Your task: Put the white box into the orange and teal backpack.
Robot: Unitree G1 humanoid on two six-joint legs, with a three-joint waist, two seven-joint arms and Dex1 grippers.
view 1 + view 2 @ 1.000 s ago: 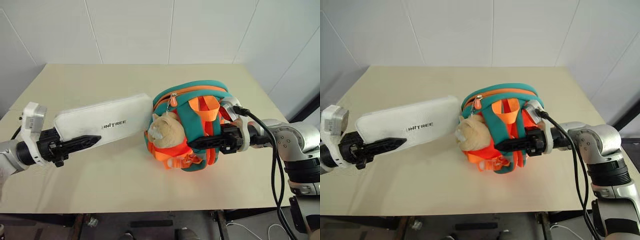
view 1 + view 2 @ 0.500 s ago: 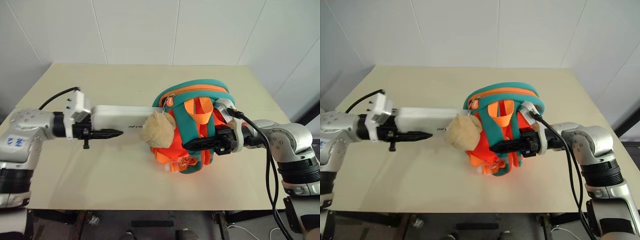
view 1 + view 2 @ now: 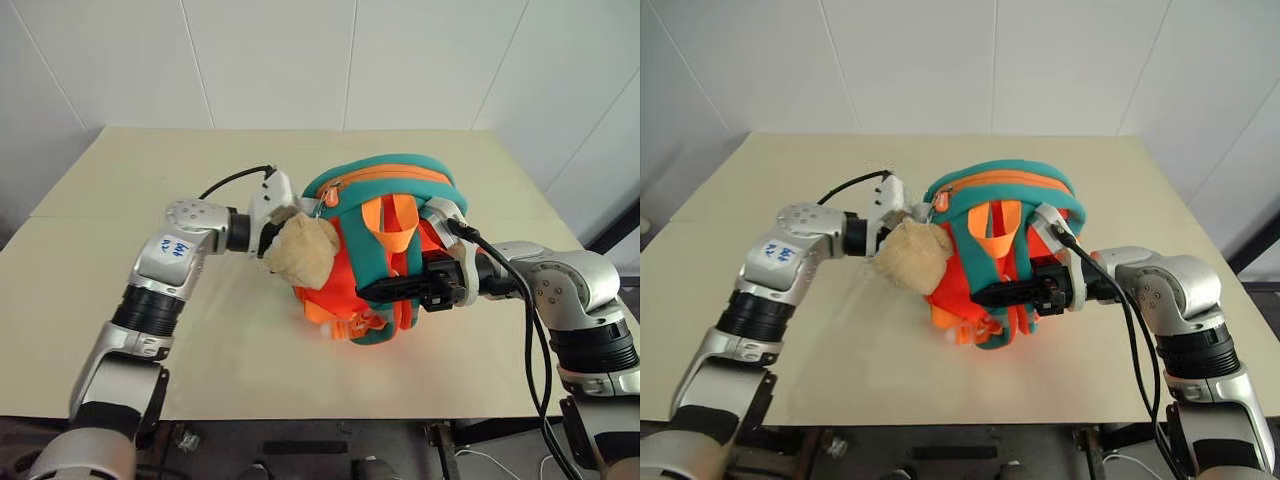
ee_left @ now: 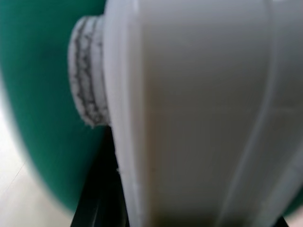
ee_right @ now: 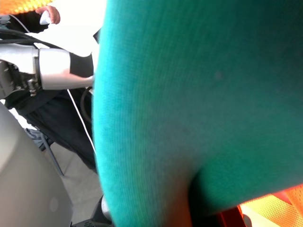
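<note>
The orange and teal backpack [image 3: 392, 181] stands on the table, its opening turned to the left. A beige plush toy [image 3: 303, 250] hangs over that side. My left gripper [image 3: 272, 236] is pushed in behind the toy, which hides its fingertips. It is shut on the white box [image 4: 199, 113], which looms close in the left wrist view against teal fabric [image 4: 38, 94]. In the eye views the box is hidden inside the backpack. From the right, my right gripper [image 3: 385, 291] is shut on a teal strap [image 5: 189, 94] at the backpack's front.
The beige table [image 3: 120, 180] lies bare to the left of and behind the backpack. White walls stand close behind it. A black cable [image 3: 530, 330] loops along my right arm. A person's hand [image 5: 49, 14] and dark clothing show past the strap in the right wrist view.
My left gripper has moved right toward the backpack with the white box. The box has slid into the opening and out of sight behind the plush toy. The right gripper has kept its hold.
</note>
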